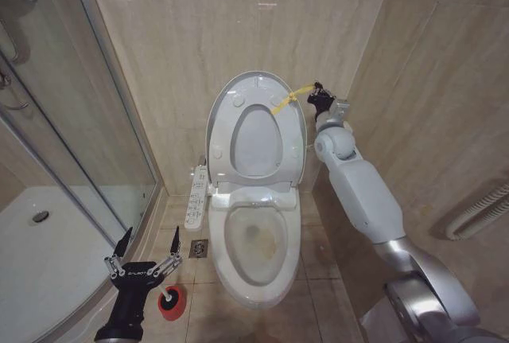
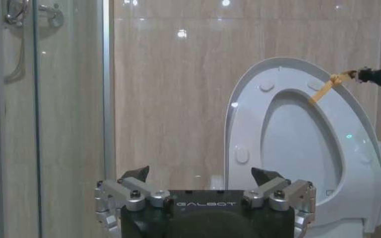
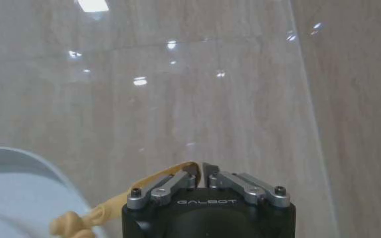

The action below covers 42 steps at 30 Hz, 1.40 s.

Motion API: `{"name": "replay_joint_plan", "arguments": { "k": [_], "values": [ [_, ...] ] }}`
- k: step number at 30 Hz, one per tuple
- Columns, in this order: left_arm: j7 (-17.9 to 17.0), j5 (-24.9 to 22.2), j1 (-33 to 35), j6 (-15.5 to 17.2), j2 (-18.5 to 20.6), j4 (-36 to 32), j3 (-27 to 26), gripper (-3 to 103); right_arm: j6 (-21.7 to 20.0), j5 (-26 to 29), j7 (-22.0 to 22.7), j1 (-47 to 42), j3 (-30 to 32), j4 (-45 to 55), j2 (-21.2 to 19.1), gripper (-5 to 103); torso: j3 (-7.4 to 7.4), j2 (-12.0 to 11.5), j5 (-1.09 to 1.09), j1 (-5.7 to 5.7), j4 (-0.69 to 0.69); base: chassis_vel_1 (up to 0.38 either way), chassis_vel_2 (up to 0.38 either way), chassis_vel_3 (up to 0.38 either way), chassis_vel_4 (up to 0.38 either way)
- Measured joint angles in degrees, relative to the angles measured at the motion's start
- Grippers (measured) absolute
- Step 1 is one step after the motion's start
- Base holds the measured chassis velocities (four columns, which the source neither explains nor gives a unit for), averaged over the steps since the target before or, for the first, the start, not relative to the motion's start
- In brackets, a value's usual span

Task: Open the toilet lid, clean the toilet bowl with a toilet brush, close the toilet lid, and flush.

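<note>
Right gripper (image 1: 319, 93) seemingly pinching lid tag (image 1: 286, 103)

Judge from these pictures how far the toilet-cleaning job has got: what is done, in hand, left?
Done: the toilet lid stands upright against the wall. In hand: the right gripper is shut on the lid's yellow tag. Left: the toilet bowl shows yellowish stains; the toilet brush sits on the floor under the open left gripper. Scrubbing, closing and flushing remain.

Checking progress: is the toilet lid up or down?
Up: the toilet lid stands against the wall, the right claw pinching its yellow tag.
</note>
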Motion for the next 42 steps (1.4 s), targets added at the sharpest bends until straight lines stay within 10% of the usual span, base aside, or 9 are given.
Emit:
{"name": "replay_joint_plan", "arguments": {
  "k": [1, 8, 9, 14, 15, 22, 23, 42],
  "values": [
    [0.0, 0.0, 0.0, 0.0, 0.0, 0.0, 0.0, 100, -1.2, 1.0, -0.9, -1.4, 0.4, 2.8, -0.4, 13, 0.0, 0.0, 0.0, 0.0, -0.01, 0.0, 0.0, 0.0, 0.0],
    [0.0, 0.0, 0.0, 0.0, 0.0, 0.0, 0.0, 100, -2.6, 1.6, -2.3, -5.7, 1.6, 9.7, -1.7, 13, 0.0, 0.0, 0.0, 0.0, 0.04, 0.0, 0.0, 0.0, 0.0],
    [0.0, 0.0, 0.0, 0.0, 0.0, 0.0, 0.0, 100, -2.7, 1.7, -2.4, -6.4, 2.0, 10.4, -2.0, 40, 0.0, 0.0, 0.0, 0.0, 0.04, 0.0, 0.0, 0.0, 0.0],
    [0.0, 0.0, 0.0, 0.0, 0.0, 0.0, 0.0, 100, -4.1, 2.9, -2.3, -9.3, 3.5, 13.6, -3.4, 40, 0.0, 0.0, 0.0, 0.0, 0.04, 0.0, 0.0, 0.0, 0.0],
    [0.0, 0.0, 0.0, 0.0, 0.0, 0.0, 0.0, 100, -4.4, 3.2, -2.3, -10.4, 4.0, 14.8, -3.9, 67, 0.0, 0.0, 0.0, -0.01, 0.04, 0.0, 0.0, 0.0, 0.0],
    [0.0, 0.0, 0.0, 0.0, 0.0, 0.0, 0.0, 100, -8.9, 3.9, 0.5, -19.2, 8.2, 25.9, -7.4, 67, -0.01, 0.0, -0.01, 0.0, 0.04, 0.0, 0.0, 0.0, 0.0],
    [0.0, 0.0, 0.0, 0.0, 0.0, 0.0, 0.0, 100, -9.1, 3.9, 0.7, -22.0, 9.3, 28.6, -8.4, 94, 0.0, 0.0, -0.01, -0.01, 0.03, 0.0, 0.0, 0.0, 0.0],
    [0.0, 0.0, 0.0, 0.0, 0.0, 0.0, 0.0, 100, -5.5, -6.9, -1.8, -58.1, 18.2, 50.2, -6.4, 100, 0.0, 0.0, 0.0, -0.01, 0.02, 0.0, 0.0, 0.0, 0.0]
  ]
}}
